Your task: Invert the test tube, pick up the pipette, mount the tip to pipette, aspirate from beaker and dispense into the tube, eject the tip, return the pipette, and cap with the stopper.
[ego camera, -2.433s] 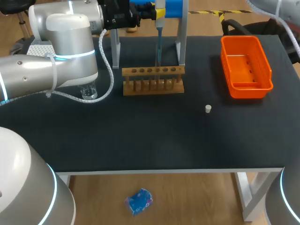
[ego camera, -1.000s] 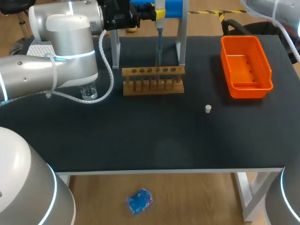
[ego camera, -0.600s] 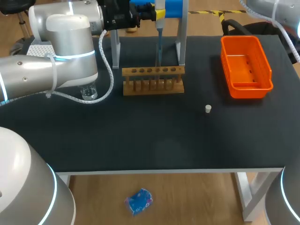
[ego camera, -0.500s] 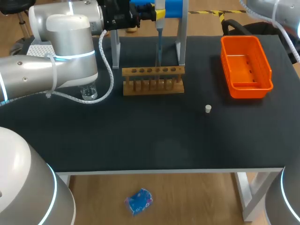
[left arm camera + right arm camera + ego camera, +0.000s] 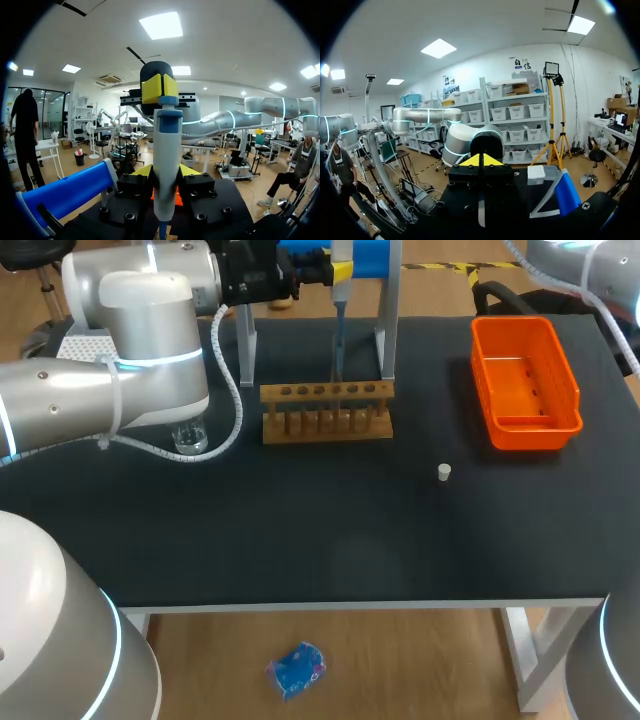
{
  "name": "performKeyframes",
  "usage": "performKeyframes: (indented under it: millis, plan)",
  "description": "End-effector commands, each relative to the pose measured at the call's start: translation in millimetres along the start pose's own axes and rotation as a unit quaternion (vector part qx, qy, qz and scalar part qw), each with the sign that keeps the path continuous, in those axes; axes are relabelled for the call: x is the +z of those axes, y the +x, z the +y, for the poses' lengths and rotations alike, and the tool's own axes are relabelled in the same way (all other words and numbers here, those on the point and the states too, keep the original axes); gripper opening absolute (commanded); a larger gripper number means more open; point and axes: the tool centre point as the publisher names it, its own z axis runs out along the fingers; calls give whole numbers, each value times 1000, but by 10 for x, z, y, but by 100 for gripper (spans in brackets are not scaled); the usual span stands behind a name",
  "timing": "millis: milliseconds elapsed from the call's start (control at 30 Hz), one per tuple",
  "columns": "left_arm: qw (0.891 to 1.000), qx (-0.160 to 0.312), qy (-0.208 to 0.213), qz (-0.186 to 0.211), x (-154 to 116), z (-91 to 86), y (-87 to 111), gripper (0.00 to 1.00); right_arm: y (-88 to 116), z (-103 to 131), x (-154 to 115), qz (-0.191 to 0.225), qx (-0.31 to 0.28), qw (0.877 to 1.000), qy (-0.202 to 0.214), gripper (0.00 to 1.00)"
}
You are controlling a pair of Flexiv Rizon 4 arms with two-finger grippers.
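Note:
My left gripper [image 5: 325, 268] is at the table's far edge, shut on the pipette [image 5: 341, 280], which stands upright by the blue-topped stand [image 5: 372, 255]. In the left wrist view the pipette's grey body [image 5: 166, 165] sits between both yellow fingertips [image 5: 144, 171] of that gripper [image 5: 166, 174]. Its thin shaft hangs over the wooden tube rack [image 5: 327, 412]. A glass beaker [image 5: 188, 436] stands partly under my left arm. The white stopper [image 5: 444, 473] lies alone right of centre. My right gripper [image 5: 480, 161] is shut on nothing, high off the table; only its arm [image 5: 585, 262] shows in the head view.
An orange bin [image 5: 525, 380] sits at the back right. A white tip box [image 5: 84, 341] peeks out behind my left arm and also shows in the right wrist view as a tip box [image 5: 536, 171] beside the stand's blue part [image 5: 567, 192].
My right arm has shifted slightly at the far right corner. The left arm and the pipette have kept still.

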Motion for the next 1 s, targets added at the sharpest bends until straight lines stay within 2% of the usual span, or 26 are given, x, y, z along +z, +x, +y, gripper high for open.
performKeyframes:
  millis: [33,500,1000]
  plan:
    - [1000,0,1,-1,2,-44,-1,0,10,-85,0,1,2,1000,-1,0]
    - [1000,0,1,-1,2,-44,-1,0,22,-117,7,2,7,1000,-3,0]
    - [1000,0,1,-1,2,-44,-1,0,-6,89,31,2,-14,1000,-2,0]
